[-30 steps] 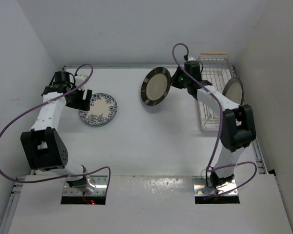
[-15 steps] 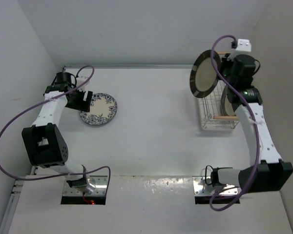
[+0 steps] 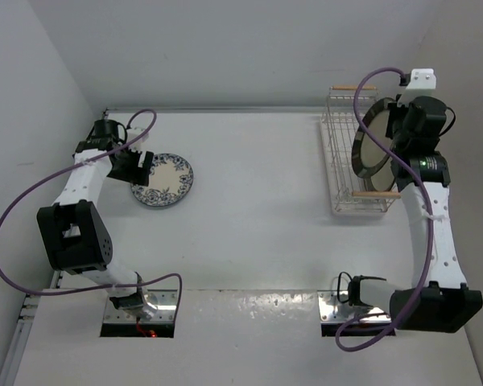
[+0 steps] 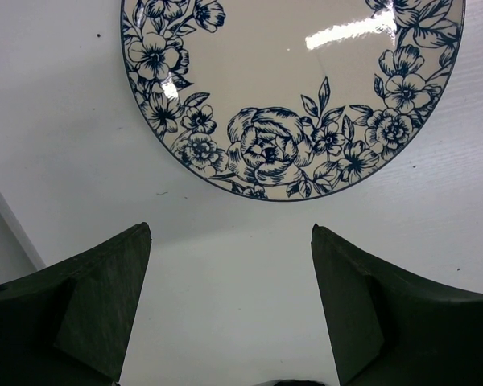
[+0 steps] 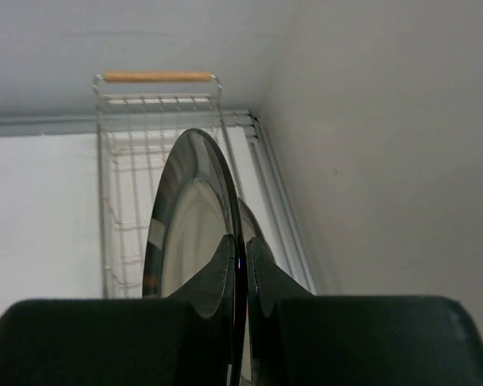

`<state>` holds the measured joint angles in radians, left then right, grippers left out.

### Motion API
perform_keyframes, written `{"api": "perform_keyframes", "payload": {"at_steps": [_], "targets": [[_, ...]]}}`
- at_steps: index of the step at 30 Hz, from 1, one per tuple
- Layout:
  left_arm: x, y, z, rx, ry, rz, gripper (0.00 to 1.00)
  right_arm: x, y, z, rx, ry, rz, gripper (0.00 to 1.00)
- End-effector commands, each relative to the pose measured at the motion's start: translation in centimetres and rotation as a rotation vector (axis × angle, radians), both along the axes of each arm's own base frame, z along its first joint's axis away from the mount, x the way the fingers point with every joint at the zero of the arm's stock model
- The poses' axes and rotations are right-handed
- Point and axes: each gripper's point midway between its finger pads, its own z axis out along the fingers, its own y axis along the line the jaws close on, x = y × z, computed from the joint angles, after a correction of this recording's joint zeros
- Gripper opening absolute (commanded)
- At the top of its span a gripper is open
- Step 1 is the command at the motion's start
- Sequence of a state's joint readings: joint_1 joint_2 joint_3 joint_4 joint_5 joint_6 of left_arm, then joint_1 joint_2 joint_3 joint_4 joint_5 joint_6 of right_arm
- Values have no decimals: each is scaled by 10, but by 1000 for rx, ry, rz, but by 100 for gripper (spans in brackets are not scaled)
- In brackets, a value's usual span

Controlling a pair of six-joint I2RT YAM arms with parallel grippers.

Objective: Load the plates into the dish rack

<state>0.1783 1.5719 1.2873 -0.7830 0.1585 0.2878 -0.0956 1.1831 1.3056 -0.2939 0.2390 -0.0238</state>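
clearance first. dish rack (image 3: 338,173) in far right corner of table (image 3: 258,225), long side along right wall (image 3: 459,121), one wooden handle (image 3: 356,88) at far end, a second at near end. narrow strip only between rack and that wall. wide bare tabletop left of rack, out to blue floral plate (image 3: 162,179). left wall (image 3: 24,121) close beside left arm (image 3: 80,185).

brown-rimmed plate (image 3: 373,149): cream centre, dark patched rim, glossy. standing on edge, near upright, face turned left, over middle of rack between the two handles. cannot tell whether lower edge on the wires. edge-on in right wrist view, far handle beyond it.

right gripper (image 5: 240,245): clenched on rim of brown-rimmed plate, one finger (image 5: 213,273) against each face, rim pinched between the tips.

blue floral plate: white, blue flowers and leaves round the border, one large bloom at the edge nearest the left wrist camera. flat on table at far left, well apart from rack.

left gripper (image 4: 229,241): jaws spread wide, holding nothing. placed at left side of blue floral plate. in wrist view both fingers (image 4: 105,305) short of the rim, bare table in the gap, plate straight ahead of the gap, apart from both tips.
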Motion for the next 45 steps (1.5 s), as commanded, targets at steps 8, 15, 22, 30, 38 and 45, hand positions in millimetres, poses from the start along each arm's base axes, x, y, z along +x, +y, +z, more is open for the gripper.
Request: {"api": "perform_keyframes", "payload": {"at_steps": [8,15,22,30,38,45], "targets": [[2,2,6,-6,-14,-9,85,20,-15,8,-218,-25,50,0],[2,2,6,-6,-14,-9,85,27,-16,-27,-288,84,98,0],[2,2,3,-7,-5,-9,85,27,-20,-49,-338,142,99,0],[4,2,6,-6,-14,-9,85,34,-14,-82,-347,196,124,0],[2,3,5,1,-4,-4,85,32,-3,-105,-374,244,151,0],[3,1,-10,-12,35,-42,88,30,0,-101,-307,237,115,66]]}}
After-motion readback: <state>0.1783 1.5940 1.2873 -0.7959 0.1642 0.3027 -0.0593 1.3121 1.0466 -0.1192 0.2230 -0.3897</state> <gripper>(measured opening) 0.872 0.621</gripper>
